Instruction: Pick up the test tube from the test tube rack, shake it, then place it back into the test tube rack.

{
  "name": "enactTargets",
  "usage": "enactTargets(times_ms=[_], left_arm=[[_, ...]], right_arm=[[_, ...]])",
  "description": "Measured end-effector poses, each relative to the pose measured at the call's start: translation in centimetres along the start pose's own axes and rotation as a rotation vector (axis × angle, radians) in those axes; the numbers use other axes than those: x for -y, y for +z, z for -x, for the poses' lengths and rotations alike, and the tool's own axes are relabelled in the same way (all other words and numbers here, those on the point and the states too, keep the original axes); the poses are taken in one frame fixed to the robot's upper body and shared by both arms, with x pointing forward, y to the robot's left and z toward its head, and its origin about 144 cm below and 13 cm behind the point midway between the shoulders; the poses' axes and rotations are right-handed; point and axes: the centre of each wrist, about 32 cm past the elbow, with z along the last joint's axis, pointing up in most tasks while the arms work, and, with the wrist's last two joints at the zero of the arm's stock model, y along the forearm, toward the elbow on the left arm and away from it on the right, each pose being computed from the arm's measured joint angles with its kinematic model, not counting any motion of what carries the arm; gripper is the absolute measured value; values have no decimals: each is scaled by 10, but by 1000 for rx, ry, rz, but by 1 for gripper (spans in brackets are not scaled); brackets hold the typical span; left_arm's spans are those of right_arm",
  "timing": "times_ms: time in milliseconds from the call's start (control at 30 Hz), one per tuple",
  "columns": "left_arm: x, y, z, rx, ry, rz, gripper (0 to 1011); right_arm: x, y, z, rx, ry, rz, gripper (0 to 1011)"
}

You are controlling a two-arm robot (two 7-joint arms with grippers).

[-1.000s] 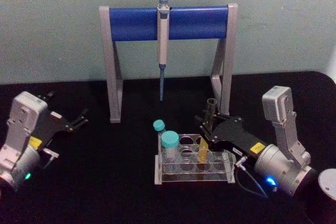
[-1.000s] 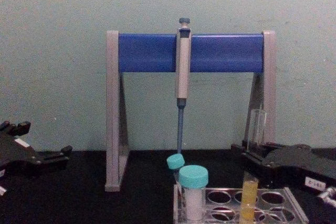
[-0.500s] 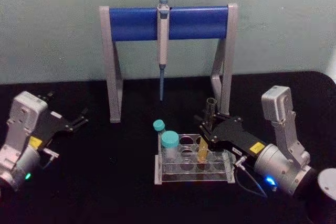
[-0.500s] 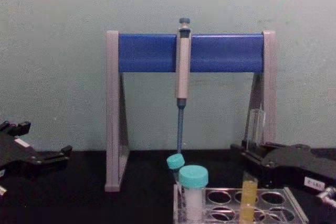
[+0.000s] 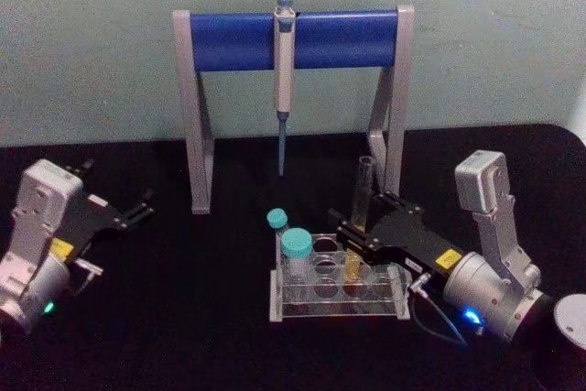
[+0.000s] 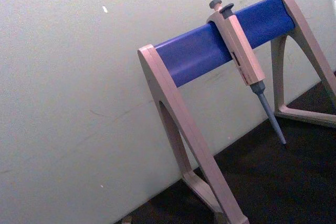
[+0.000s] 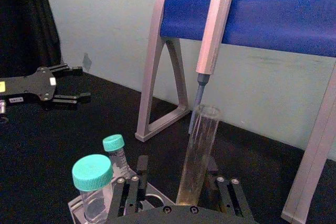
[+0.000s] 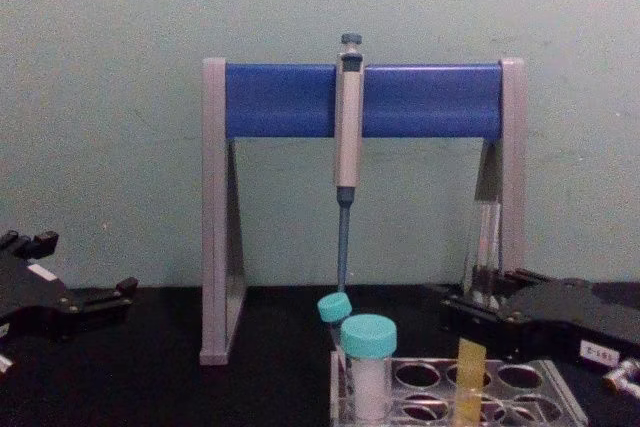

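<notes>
Background: pale green wall behind a black tabletop (image 5: 183,318).

Head view. Pipette stand (image 5: 293,39), grey legs with a blue crossbar, at the rear; a grey-blue pipette (image 5: 283,80) hangs from the bar. Test tube rack (image 5: 337,283) at centre front, holding two teal-capped vials (image 5: 297,246) at its left end. Test tube (image 5: 361,212), clear, yellow-orange liquid at the bottom, tilted slightly, lower end inside the rack's right part. Right end effector (image 5: 352,231), black, reaching in from the right, its fingers opening around the tube at mid-height just above the rack. Left end effector (image 5: 137,206) parked at far left, well apart from the rack, fingers spread, holding nothing.

Chest view. Side-on: the tube (image 8: 480,247) stands in front of the stand's right leg, and the yellow liquid shows below the right end effector (image 8: 470,305), within the rack (image 8: 460,392). Left end effector (image 8: 95,297) low at the left edge.

Right wrist view. Close on the tube (image 7: 197,156) rising between the black fingers (image 7: 135,182); open rim uppermost, yellowish tint low on the glass. Vials (image 7: 94,182) just beside it; the left end effector (image 7: 65,98) lies farther off.

Left wrist view. Stand (image 6: 210,77) and pipette (image 6: 244,61) against the wall.
</notes>
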Motion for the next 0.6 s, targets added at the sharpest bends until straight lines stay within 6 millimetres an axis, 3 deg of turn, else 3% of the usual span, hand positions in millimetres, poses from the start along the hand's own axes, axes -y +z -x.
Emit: enactTargets(times_ms=[367,600], left_arm=[[0,0,0,0,0,0,1010],[0,0,0,0,0,0,1010]], right_arm=[[0,0,0,0,1,-2,970],[0,0,0,0,1,-3,1000]])
